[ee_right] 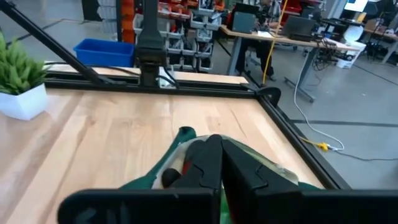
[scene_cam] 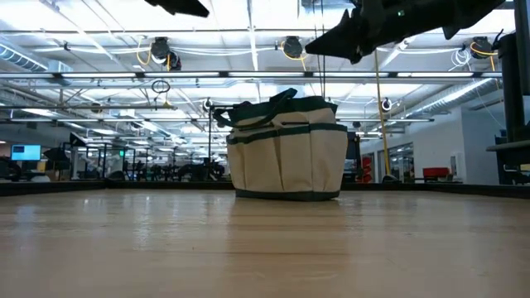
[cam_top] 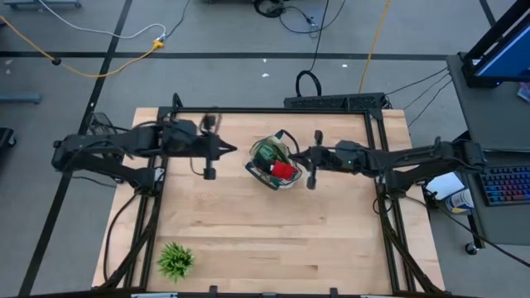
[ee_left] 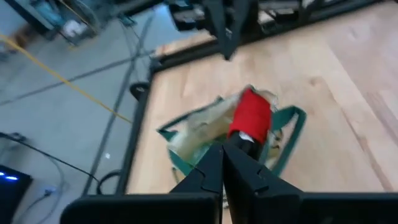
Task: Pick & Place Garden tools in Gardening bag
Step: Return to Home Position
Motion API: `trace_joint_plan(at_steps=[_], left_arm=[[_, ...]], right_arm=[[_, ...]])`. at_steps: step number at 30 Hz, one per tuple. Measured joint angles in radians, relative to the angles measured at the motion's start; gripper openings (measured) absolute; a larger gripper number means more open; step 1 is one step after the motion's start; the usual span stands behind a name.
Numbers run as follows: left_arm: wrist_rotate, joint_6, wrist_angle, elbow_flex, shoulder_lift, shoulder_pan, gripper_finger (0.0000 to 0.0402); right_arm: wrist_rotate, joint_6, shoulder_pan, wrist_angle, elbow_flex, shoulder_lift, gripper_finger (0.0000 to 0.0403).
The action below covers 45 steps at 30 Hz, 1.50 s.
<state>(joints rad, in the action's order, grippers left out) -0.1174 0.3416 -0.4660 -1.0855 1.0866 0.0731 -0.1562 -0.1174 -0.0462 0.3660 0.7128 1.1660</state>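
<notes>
In the high view, the lower half of the wooden table (cam_top: pixel 265 240) is open board. The tuft plant (cam_top: pixel 175 260) stands at the lower left, close to the bottom edge and well apart from everything else. Above it, at the centre of the table, the gardening bag (cam_top: pixel 273 161) stands upright with its mouth open. The red glove (cam_top: pixel 284 170) lies inside, toward the right of the opening. In the low view the bag has free board in front of it and on both sides. The left gripper (cam_top: pixel 230 149) hangs left of the bag, apart from its rim, with its fingers pressed together and holding no object. The right gripper (cam_top: pixel 293 155) sits over the bag's right rim, its fingers likewise clenched and unloaded. In the low view both arms show only near the top edge, above the bag's handles. Beyond the bag, a strip of open board runs to the black frame rail (cam_top: pixel 273 109) along the table's upper edge.
</notes>
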Motion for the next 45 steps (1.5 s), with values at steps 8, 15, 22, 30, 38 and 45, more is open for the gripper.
trace_joint_plan(at_steps=[8, 15, 22, 30, 38, 45], left_arm=[[-0.105, -0.006, -0.084, 0.0, -0.139, 0.0, 0.0003], [-0.12, -0.023, -0.194, 0.0, -0.253, 0.0, 0.0004], [-0.131, -0.01, -0.166, 0.085, -0.398, 0.0, 0.0004], [-0.18, -0.076, -0.054, 0.327, -0.649, 0.0, 0.0005], [-0.181, -0.093, 0.015, 0.49, -0.845, 0.0, 0.0012], [-0.181, -0.133, 0.025, 0.535, -0.954, 0.0, 0.001]], right_arm=[[-0.001, 0.0, 0.024, -0.031, 0.0, -0.047, 0.0], [-0.007, 0.022, 0.024, -0.08, 0.0, -0.1, 0.0], [-0.005, 0.056, 0.024, -0.131, 0.0, -0.14, 0.0], [-0.004, 0.089, 0.033, -0.184, 0.0, -0.184, 0.0], [-0.004, 0.078, 0.035, -0.227, 0.0, -0.225, 0.0], [0.001, 0.079, 0.035, -0.281, 0.0, -0.27, 0.0]])
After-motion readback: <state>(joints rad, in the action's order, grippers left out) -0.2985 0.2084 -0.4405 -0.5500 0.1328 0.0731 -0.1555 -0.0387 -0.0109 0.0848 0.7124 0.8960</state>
